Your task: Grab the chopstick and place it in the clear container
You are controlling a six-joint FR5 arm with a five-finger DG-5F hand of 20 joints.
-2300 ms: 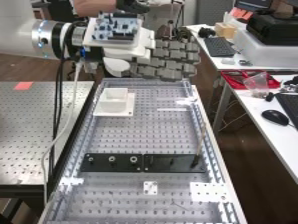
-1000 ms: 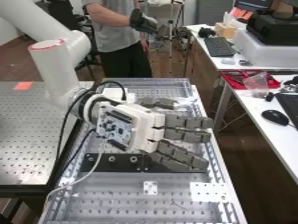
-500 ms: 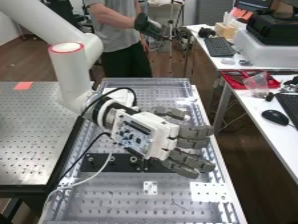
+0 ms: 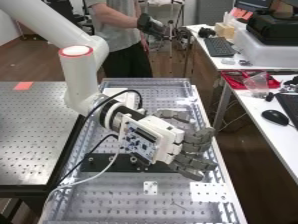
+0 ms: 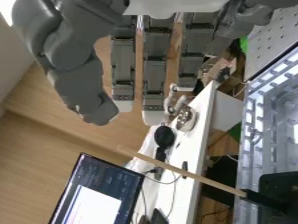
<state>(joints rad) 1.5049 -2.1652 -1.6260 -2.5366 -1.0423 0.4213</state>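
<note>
The hand (image 4: 193, 145) is over the bench's right part, its palm side turned from the high camera. Dark grey fingers, extended and only slightly bent, enclose nothing. In the wrist view the hand (image 5: 156, 65) has its long fingers straight, with the thumb apart from them. The thin wooden chopstick (image 5: 183, 171) stands with one end in a black holder (image 5: 266, 199); no finger appears to touch it. Farther up the bench, part of the pale container (image 4: 112, 92) shows behind the wrist and cables, which cover the rest.
Black plates with round fittings (image 4: 98, 162) cross the bench below the hand. A small white plate (image 4: 150, 188) and a larger one (image 4: 209, 192) lie nearer the camera. Loose cables loop from the wrist over the bench's left edge. A side table (image 4: 256, 107) stands to the right.
From the far end of the bench, the hand has come down over the black plates. Lately it has shifted slightly right and toward the camera, turning a little, with its fingers angled lower.
</note>
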